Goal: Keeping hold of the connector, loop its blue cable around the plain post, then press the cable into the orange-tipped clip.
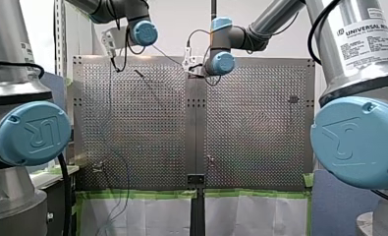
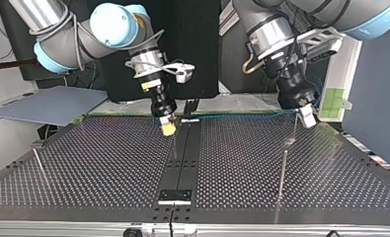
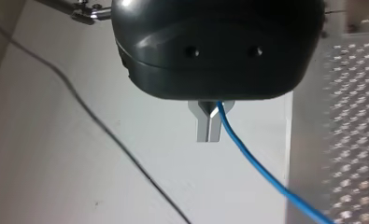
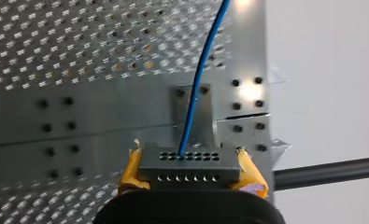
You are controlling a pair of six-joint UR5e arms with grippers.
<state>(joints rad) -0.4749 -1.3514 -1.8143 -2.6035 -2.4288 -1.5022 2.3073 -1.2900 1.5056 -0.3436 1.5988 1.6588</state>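
In the right wrist view my right gripper [image 4: 188, 176] is shut on a dark grey connector [image 4: 187, 163], with a yellow pad on each side of it. A blue cable [image 4: 196, 88] leaves the connector and runs ahead over the perforated plate. In the top view the right gripper [image 2: 168, 127] hangs over the table's far middle. From there the blue cable [image 2: 247, 116] stretches along the far edge to my left gripper [image 2: 306, 117]. In the left wrist view the metal fingers [image 3: 209, 133] are shut on the blue cable [image 3: 247, 158], which trails away below. I cannot make out an orange tip on any post.
A thin metal post [image 2: 283, 170] stands at the top view's right and another post [image 2: 38, 160] at its left. A black bracket [image 2: 191, 106] sits at the near edge, on the dark centre strip [image 2: 185, 158]. A black cable [image 3: 102, 130] crosses the left wrist view.
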